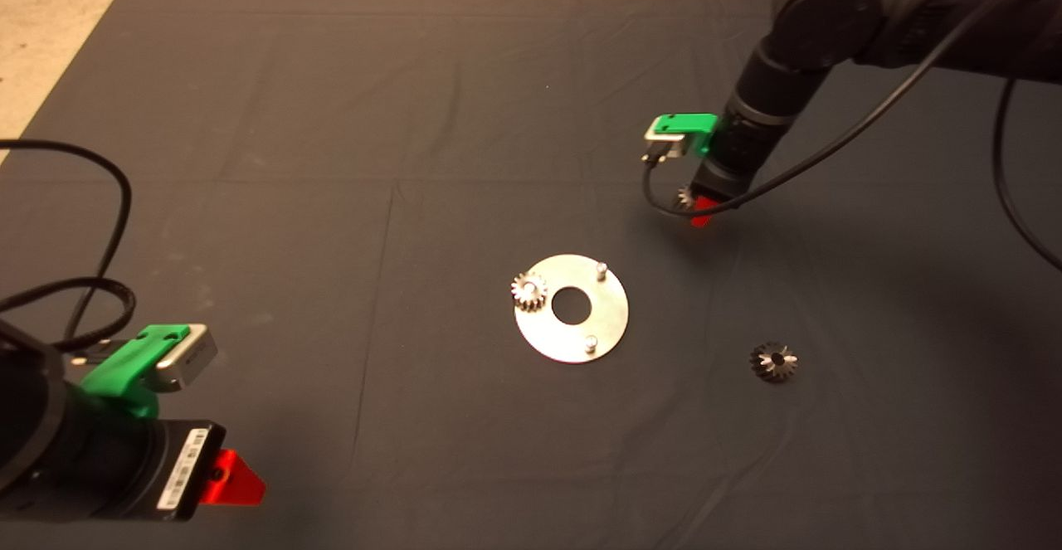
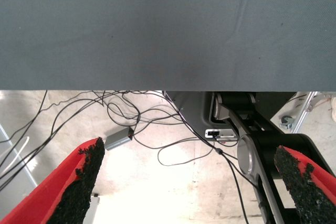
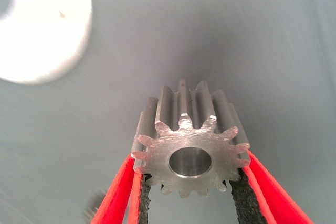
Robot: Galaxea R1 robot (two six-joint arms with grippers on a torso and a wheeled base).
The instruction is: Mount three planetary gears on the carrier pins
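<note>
Right wrist view: right hand [image 3: 186, 192] clamps gear [image 3: 190, 142] between pads (prob. above mat [image 3: 273, 35]).

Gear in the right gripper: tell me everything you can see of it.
The held gear is a small spur gear of silvery, bare-looking metal with straight teeth all round and a round central bore through a flat, faintly scratched face. The right gripper has it pinched by the toothed rim between two red fingers with black pads. It hangs off the mat, apart from the carrier disc, up and to the right of it in the head view. Nothing else touches it.
</note>
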